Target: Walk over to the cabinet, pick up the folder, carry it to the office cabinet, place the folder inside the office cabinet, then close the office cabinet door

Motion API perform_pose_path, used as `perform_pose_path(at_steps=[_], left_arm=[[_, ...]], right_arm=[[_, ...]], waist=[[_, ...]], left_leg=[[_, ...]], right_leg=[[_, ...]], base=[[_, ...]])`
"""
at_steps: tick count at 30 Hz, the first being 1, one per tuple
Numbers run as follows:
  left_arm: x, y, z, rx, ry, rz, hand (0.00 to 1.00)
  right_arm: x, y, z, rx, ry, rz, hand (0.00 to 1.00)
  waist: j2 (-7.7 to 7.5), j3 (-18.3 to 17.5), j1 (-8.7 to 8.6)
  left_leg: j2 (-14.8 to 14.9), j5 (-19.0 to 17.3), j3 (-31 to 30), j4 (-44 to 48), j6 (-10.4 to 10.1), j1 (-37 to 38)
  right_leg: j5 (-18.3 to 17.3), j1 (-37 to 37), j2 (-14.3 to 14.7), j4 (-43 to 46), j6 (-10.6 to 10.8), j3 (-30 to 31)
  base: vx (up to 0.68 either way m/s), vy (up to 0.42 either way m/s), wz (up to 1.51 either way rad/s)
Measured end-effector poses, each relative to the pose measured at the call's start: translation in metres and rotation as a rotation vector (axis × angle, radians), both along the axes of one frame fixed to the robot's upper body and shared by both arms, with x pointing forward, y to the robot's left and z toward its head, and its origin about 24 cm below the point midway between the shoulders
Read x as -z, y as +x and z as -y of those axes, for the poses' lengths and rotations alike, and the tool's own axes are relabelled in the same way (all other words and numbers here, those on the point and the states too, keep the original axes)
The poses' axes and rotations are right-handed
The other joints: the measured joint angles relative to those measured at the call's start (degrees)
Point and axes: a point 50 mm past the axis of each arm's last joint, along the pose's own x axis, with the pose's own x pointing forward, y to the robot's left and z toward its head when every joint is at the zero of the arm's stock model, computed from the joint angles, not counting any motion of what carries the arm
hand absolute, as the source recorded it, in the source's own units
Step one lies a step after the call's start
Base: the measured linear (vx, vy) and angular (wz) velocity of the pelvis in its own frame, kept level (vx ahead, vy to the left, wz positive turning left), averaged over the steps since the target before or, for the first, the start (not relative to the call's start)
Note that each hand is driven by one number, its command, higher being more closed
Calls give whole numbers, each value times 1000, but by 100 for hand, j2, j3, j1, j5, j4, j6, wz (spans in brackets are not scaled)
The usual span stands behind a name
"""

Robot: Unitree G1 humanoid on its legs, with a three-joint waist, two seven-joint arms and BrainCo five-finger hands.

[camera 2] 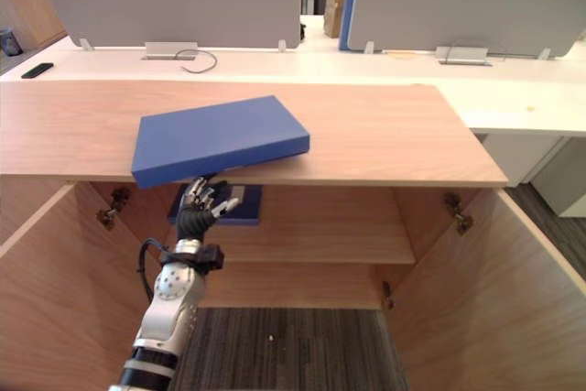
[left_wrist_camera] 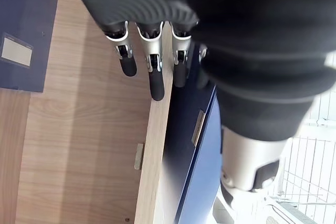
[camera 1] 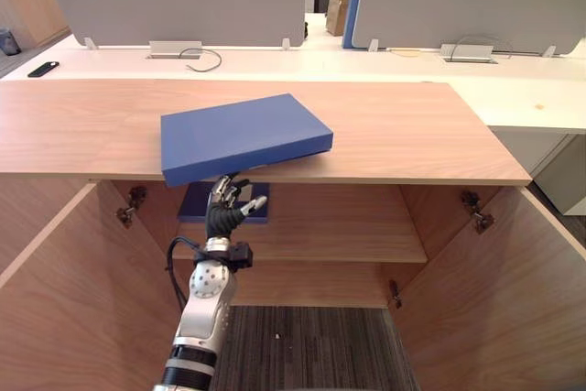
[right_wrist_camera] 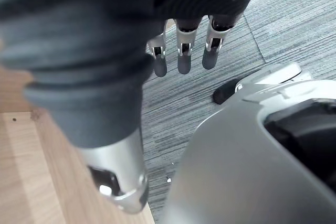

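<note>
Both head eyes look steeply down from in front of the open cabinet [camera 1: 412, 125], slightly apart, sharing its top, shelf [camera 1: 348, 226] and blue folder [camera 1: 243, 135]. The left wrist camera peers close along the cabinet's front edge; the right wrist camera faces carpet [right_wrist_camera: 273, 19] beside it.

The folder [camera 1: 243, 135] is plain deep blue. The cabinet [camera 1: 412, 135] is light brown with wood grain. At 7 o'clock from the folder, a second blue folder [camera 1: 194, 205] bears a pale label [left_wrist_camera: 16, 51]. The carpet [camera 1: 311, 345] is dark grey, finely striped. The 2 desk screens [camera 1: 179, 6] at 12 o'clock are pale grey.
</note>
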Motion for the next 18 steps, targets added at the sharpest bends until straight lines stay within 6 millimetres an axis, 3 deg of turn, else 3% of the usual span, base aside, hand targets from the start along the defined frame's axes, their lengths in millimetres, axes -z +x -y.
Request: perform_pose_path(at_steps=[2,4,6,9,18], left_arm=[[4,-4,-1,-5,0,-21,0],[32,-14,-5,-13,9,-160,0],[78,-46,-10,-29,13,-399,0],[90,-61,-11,-32,13,-466,0],[84,-64,-6,8,19,-441,0]], right_arm=[[0,0,0,-6,-1,0,0],[0,1,0,-8,-1,3,0],[0,2,-1,-11,1,7,0],[0,3,-3,-12,7,8,0],[0,4,-4,-49,4,8,0]], waist=[[1,2,1],[4,13,-3],[-22,93,9],[-95,168,81],[-64,168,140]], left_leg=[[-1,-2,-3,0,2,0],[0,-4,-3,0,6,0],[6,-5,-10,0,8,-9],[3,-1,-44,2,10,-72],[19,12,-57,3,-1,-61]], right_leg=[[-1,0,-1,1,1,0],[-3,-4,-3,1,4,-1],[-9,-11,2,1,13,-11],[-13,-62,3,20,21,-45],[-15,-50,12,68,34,-151]], base=[[-38,1,0],[-17,0,0],[0,0,0],[-13,-8,6],[2,1,2]])
